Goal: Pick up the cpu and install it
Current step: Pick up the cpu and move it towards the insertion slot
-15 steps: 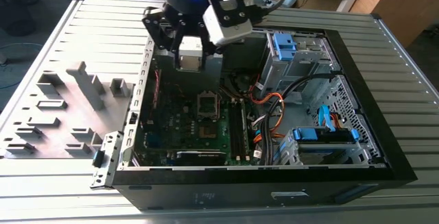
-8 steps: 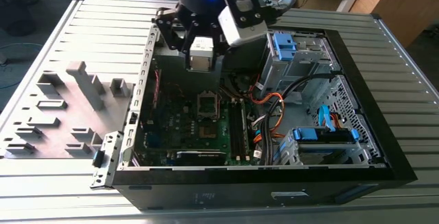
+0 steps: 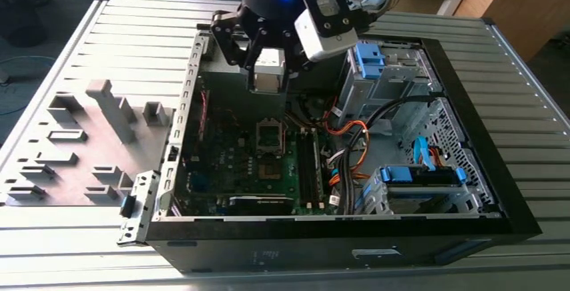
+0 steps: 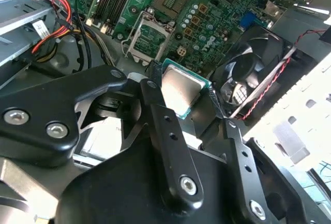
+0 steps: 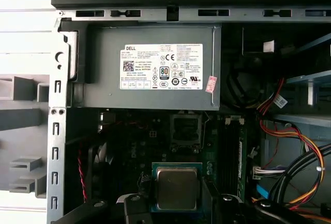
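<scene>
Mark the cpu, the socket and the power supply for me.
cpu [image 5: 177,188]: first wrist view, middle of its metal top.
socket [image 5: 185,130]: first wrist view, its centre.
power supply [image 5: 103,79]: first wrist view, grey face beside its label.

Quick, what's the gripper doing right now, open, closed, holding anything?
The gripper is closed on the cpu, gripping it by its edges above the motherboard.

You have a ribbed grey metal surface [image 3: 133,24] carrying everything here. An open computer case [image 3: 294,254] lies on its side on it. Just beside the case, toward the exterior view's left, a grey fixture plate [image 3: 85,154] with upright blocks rests on the surface.
</scene>
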`<state>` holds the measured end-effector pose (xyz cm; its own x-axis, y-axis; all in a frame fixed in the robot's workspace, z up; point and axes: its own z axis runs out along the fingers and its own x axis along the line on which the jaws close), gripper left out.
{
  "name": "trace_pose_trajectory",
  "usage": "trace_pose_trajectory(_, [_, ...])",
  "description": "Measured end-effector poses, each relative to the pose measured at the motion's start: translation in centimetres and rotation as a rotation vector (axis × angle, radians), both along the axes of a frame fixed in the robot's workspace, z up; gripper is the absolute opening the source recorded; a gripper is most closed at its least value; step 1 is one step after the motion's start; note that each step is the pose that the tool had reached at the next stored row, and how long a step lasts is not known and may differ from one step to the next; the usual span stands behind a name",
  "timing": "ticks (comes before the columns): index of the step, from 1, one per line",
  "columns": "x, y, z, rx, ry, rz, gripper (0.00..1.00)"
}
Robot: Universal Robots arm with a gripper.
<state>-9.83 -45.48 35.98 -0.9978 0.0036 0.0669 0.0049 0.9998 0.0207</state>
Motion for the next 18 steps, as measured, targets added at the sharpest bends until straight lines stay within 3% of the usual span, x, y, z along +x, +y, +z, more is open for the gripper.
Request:
trace_pose_trajectory(3, [0.01, 0.00, -0.15, 0.0002, -0.0008, 0.000, 0.47])
trace_pose_trajectory(5, [0.01, 0.00, -0.33, 0.0001, -0.0045, 0.000, 0.47])
trace_pose_trajectory(16, [0.00, 0.00, -1.56, -0.0003, -0.0397, 0.000, 0.47])
trace_pose_trajectory(18, [0.00, 0.00, -1.61, -0.0008, -0.0408, 0.000, 0.47])
